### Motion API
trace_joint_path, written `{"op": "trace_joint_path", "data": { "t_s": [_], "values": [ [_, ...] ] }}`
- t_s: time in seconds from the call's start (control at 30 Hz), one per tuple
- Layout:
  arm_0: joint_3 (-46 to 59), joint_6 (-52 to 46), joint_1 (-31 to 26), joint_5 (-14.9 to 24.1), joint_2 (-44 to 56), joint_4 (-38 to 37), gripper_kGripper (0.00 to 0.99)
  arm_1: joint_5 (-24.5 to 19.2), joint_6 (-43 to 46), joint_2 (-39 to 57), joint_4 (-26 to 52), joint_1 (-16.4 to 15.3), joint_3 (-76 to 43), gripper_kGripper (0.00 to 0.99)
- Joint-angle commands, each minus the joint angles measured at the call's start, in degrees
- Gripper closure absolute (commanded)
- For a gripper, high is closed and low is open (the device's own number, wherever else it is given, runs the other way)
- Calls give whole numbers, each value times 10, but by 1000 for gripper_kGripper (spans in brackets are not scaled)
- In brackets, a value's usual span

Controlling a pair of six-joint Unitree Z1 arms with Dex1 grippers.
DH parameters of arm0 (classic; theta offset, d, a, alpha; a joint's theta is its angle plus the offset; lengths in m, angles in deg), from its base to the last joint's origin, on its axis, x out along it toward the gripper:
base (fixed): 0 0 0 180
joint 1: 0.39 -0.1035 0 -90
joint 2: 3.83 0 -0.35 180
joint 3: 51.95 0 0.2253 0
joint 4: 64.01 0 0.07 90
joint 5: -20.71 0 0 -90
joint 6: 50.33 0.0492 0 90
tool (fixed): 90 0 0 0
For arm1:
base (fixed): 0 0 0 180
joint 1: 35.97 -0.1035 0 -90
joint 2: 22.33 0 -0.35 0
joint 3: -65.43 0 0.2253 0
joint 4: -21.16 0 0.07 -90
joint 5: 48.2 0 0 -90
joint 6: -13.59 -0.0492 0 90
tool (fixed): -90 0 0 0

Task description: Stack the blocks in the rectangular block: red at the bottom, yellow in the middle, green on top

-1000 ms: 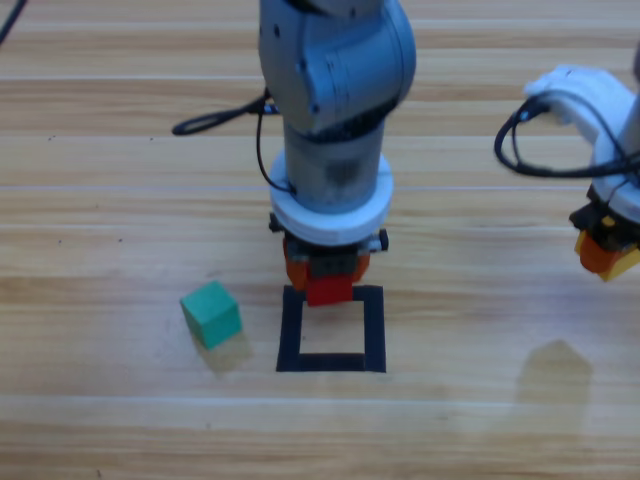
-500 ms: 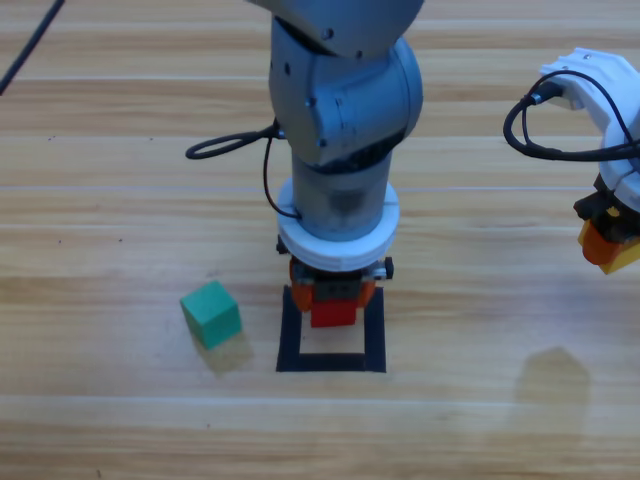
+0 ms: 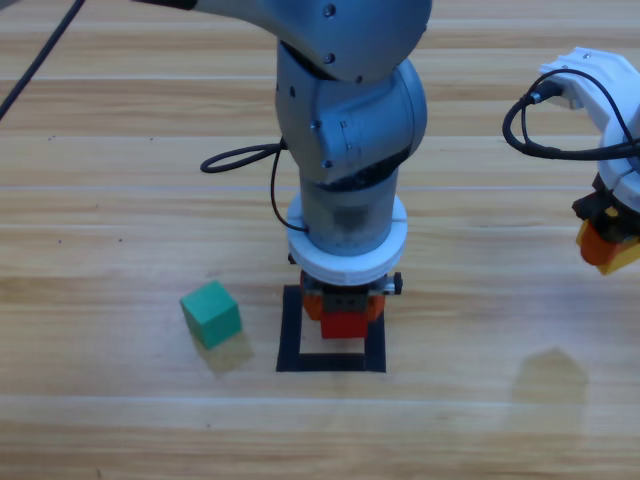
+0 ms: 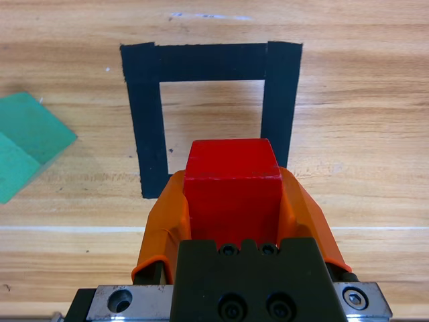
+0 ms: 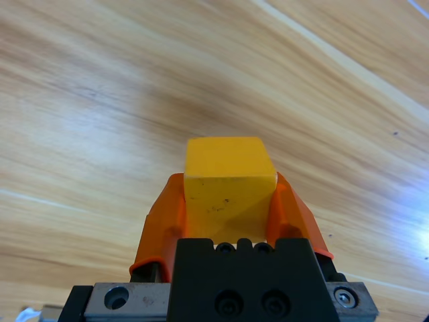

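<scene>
The left claw (image 3: 343, 315) grips the red cube (image 4: 232, 189) over the black tape square (image 3: 331, 331). The right claw (image 3: 607, 245) waits at the right edge; its wrist view shows the yellow cube (image 5: 229, 182) clamped there. The green cube (image 3: 211, 314) sits on the tabletop (image 3: 120, 200) left of the square.

1. The yellow cube (image 5: 230, 176) is clamped between the two orange jaws of the right gripper (image 5: 229, 201).
2. The wooden table (image 5: 100, 100) is seen beyond it, with the cube held clear of its surface.
</scene>
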Motion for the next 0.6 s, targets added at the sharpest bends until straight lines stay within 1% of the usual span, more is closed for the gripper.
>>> {"op": "trace_joint_path", "data": {
  "t_s": [0.03,0.13,0.23,0.3,0.53,0.6],
  "values": [
    [16,10,10,-6,-35,-10,990,54,-19,-26,-9,-1,9,812],
    [16,13,10,-7,-37,-11,990,81,-28,-31,-9,2,11,811],
    [16,16,9,-7,-37,-12,990,125,-34,-35,-9,10,13,806],
    [16,17,9,-6,-38,-12,990,138,-34,-41,-7,16,12,806],
    [21,24,7,-7,-41,-17,990,137,-36,-54,46,36,-17,804],
    [22,25,6,-6,-42,-18,990,141,-19,-60,57,38,-21,807]
  ]
}}
